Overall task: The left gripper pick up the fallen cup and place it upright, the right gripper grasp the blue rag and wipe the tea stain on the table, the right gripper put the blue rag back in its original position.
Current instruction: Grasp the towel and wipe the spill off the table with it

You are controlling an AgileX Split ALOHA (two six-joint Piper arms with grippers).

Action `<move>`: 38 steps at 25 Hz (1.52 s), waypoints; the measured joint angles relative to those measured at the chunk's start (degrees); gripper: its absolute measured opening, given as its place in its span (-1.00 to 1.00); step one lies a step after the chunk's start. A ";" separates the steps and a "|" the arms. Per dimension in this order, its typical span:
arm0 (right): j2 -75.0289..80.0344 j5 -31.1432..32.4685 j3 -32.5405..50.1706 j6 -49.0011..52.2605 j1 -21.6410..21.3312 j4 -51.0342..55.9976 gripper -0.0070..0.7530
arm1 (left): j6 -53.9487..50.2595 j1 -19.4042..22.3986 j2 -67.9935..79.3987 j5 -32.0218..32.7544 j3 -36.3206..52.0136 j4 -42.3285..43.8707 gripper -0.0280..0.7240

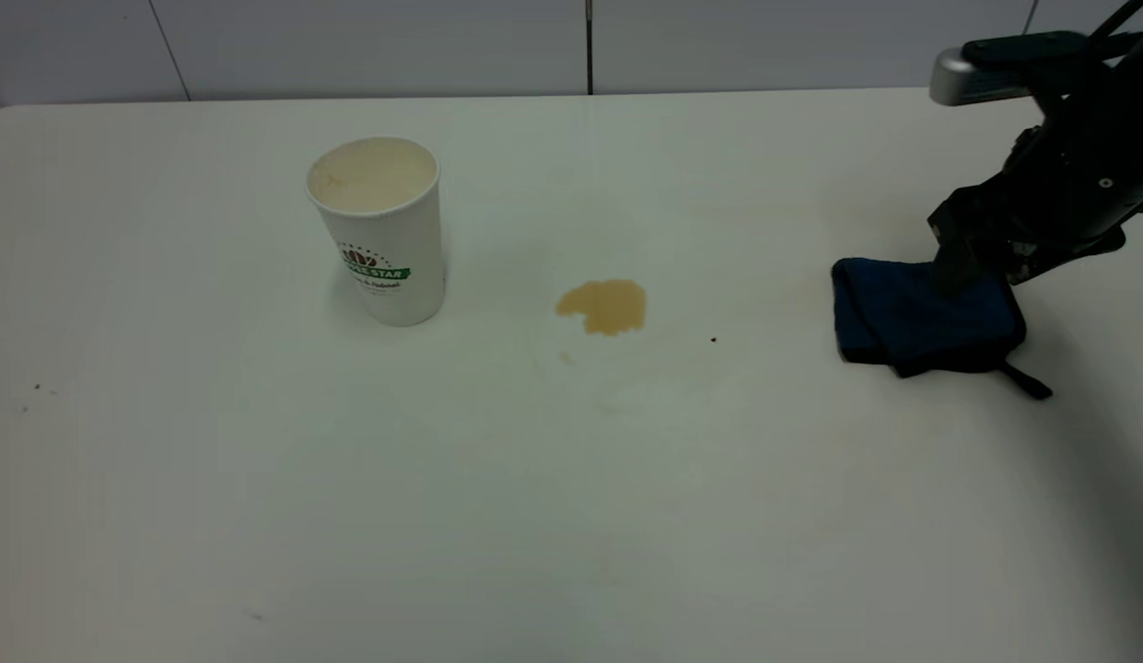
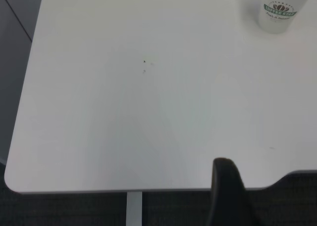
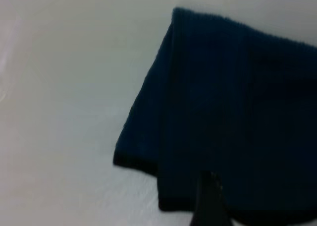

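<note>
The blue rag (image 1: 926,315), soft, light and folded on the counter's (image 1: 571,506) right side, looks best pinched through its layers; whether the right claw (image 1: 960,262) is spread I cannot tell.

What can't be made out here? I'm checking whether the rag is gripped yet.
- Right gripper: exterior view, its own body hides the fingertips at the blue rag; grip unclear.
- Right wrist view: one dark finger, cut by the edge.
- Left gripper: only one dark finger shows, cut off.
</note>
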 joint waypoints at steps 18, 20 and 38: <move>14.14 -0.15 -14.22 -3.43 0.78 -2.61 0.28 | 0.10 0.00 0.00 0.00 0.00 0.00 0.28; 14.17 -0.35 -14.21 -3.43 1.88 -2.87 -0.17 | 0.10 0.00 0.00 0.00 0.00 0.00 0.28; 27.29 4.65 -42.95 -3.25 19.79 -3.34 -0.76 | 0.10 0.00 0.00 0.00 0.00 0.00 0.28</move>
